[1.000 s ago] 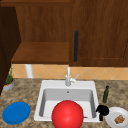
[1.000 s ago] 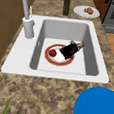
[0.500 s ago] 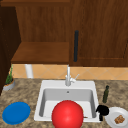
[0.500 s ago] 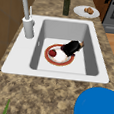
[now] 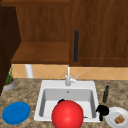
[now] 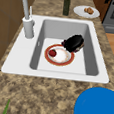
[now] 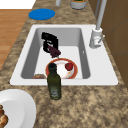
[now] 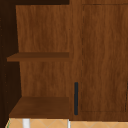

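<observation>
Left hand (image 6: 74, 43) low in sink (image 6: 92, 66) at plate's (image 6: 67, 61) far rim, fingers (image 7: 47, 47) curled, seemingly pinching a dark purple scrap (image 7: 54, 51); right hand (image 5: 102, 110) over worktop (image 5: 27, 93), fingers clenched, apparently empty.

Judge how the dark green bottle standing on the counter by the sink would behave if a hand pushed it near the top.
The dark green bottle stands upright, tall and narrow on a small base, so a high push would probably tip it. It looks like glass: likely rigid, smooth and breakable. It stands close to the sink's rim, so it might topple toward the red-rimmed plate in the basin.
</observation>
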Motion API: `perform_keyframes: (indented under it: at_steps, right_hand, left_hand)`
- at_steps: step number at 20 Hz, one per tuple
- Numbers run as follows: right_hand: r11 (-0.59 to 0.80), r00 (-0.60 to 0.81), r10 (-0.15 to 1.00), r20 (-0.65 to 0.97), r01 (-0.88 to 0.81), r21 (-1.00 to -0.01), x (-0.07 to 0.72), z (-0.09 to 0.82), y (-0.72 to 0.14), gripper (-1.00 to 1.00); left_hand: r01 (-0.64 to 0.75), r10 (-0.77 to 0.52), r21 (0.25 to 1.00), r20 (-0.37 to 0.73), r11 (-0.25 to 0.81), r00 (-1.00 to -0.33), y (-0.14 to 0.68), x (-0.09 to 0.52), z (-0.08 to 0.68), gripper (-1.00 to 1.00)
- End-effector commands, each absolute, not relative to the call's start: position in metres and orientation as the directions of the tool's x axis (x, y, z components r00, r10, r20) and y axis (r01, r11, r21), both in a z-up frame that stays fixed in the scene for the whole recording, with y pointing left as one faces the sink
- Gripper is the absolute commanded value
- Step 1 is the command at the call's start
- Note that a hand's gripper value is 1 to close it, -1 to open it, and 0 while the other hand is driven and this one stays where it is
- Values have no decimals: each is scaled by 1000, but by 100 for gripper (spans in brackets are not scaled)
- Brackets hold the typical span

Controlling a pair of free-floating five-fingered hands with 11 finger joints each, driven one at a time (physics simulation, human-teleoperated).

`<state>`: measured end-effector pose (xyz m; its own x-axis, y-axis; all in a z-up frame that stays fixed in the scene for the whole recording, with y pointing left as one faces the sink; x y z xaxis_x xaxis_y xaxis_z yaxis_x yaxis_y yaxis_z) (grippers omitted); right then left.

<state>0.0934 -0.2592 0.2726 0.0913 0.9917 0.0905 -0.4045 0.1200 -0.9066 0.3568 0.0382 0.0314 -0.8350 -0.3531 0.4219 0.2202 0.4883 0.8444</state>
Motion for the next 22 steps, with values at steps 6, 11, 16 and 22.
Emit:
perform_keyframes:
  at_steps: [6,11,16,22]
  right_hand:
    - [120,91,992,91,-404,-907,93,273,-259,0]
    - [120,91,992,91,-404,-907,93,273,-259,0]
    - [120,91,992,91,-404,-907,93,273,-259,0]
    - [120,91,992,91,-404,-907,93,273,-259,0]
  left_hand:
    - [269,-276,844,426,463,-861,54,358,80,100]
    - [256,-310,855,419,450,-854,71,358,96,100]
    - [253,-335,860,421,443,-843,93,359,106,100]
    - [248,-369,860,429,446,-824,137,371,112,100]
